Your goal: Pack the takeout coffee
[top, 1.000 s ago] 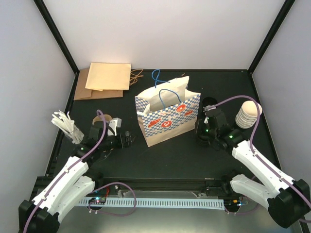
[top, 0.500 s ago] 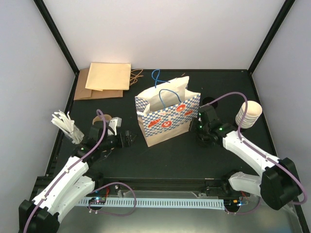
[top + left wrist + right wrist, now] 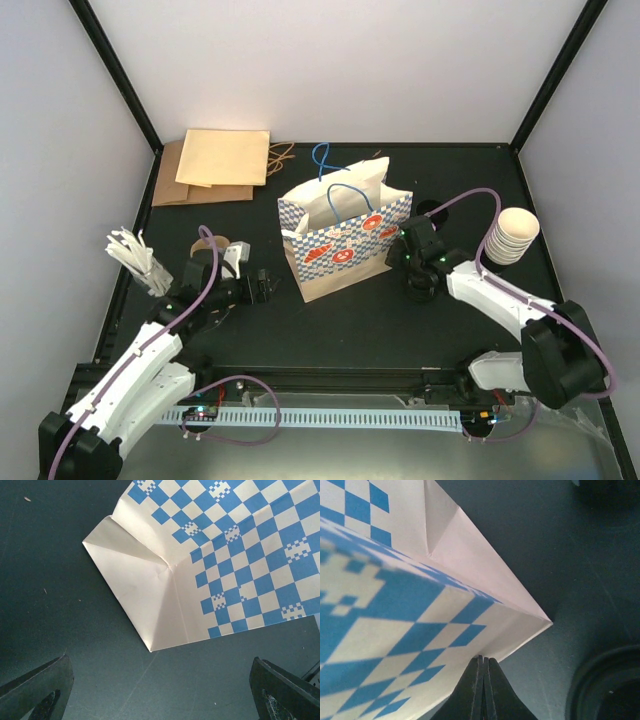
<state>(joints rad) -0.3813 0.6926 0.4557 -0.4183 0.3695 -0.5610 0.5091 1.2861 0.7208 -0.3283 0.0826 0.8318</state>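
Note:
The takeout coffee is in view by my right gripper. The blue-checked paper bag (image 3: 345, 240) stands open in the middle of the table. My right gripper (image 3: 406, 252) is shut, its tips pressed together against the bag's (image 3: 395, 605) right side near a lower corner, with nothing seen between them (image 3: 483, 658). My left gripper (image 3: 266, 287) is open wide, low over the table just left of the bag. Its view shows the bag's folded bottom corner (image 3: 150, 595) ahead of the gripper (image 3: 160, 695).
A tall stack of cream cups (image 3: 510, 235) stands at the right. The coffee's round black lid shows by the right gripper. Brown paper bags (image 3: 215, 165) lie at the back left. White sticks in a holder (image 3: 135, 255) and a cardboard ring (image 3: 205, 245) sit at the left.
My right arm has swung left, away from the cup stack and up against the bag's right side, and its jaws have closed fully. The left arm has not moved.

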